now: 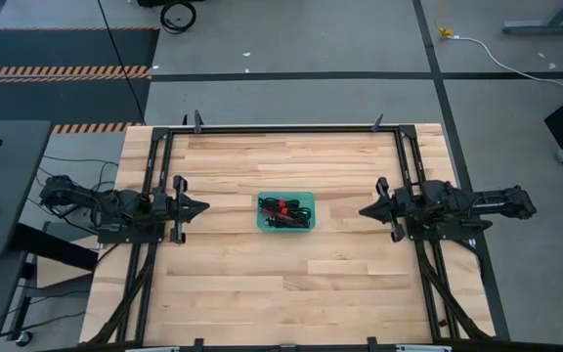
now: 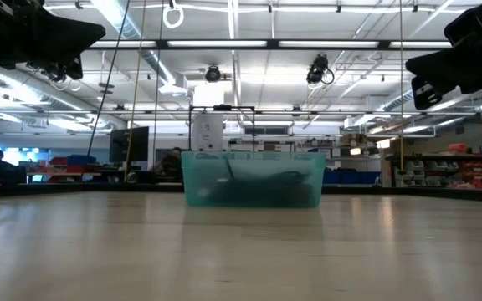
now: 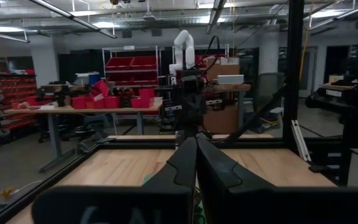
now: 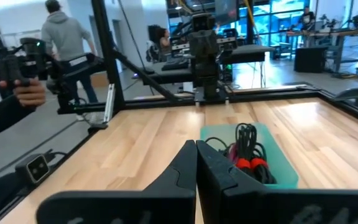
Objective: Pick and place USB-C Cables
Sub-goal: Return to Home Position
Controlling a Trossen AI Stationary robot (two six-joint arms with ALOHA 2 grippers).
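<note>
At table centre, cables [image 1: 283, 210] heaped in tray [image 1: 307, 198]. At nine and three o'clock, left gripper [image 1: 203, 206] and right gripper [image 1: 364, 210] parked, pinched closed, empty. Homing step; probably only settling remaining.

Tray [image 1: 262, 226] at the middle of the table [image 1: 291, 284], USB-C cables [image 1: 285, 210] piled inside it. To its left the left gripper [image 1: 203, 206], to its right the right gripper [image 1: 364, 211], both well apart from it, raised above the table.

- White cord [image 1: 498, 46] with yellow plug [image 1: 445, 33]: on the floor off the wooden table's [image 1: 262, 293] far right corner.
- Striped floor tape [image 1: 57, 70]: off its far left corner.
</note>
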